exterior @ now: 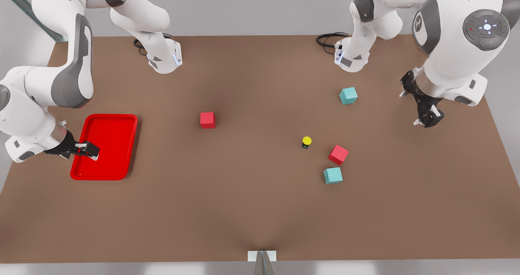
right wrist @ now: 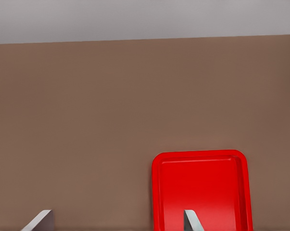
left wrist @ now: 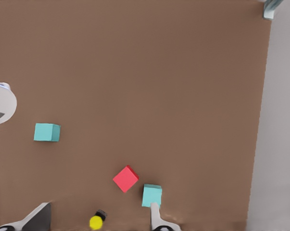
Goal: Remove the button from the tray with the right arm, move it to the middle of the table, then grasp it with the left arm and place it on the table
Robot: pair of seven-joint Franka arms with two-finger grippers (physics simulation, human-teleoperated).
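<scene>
button [exterior: 306, 141] upright on table [exterior: 243, 210] beside red cube [exterior: 338, 154], apart from tray [exterior: 122, 122], right gripper [exterior: 90, 150] spread over tray, left gripper [exterior: 427, 119] spread, empty, aloft at the front view's right

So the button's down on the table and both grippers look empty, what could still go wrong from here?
The button stands close to a red cube and a teal cube; a low sweep by the open left gripper on the front view's right could knock them together. The open right gripper sits high over the red tray, so pulling back sideways should clear its rim.
</scene>
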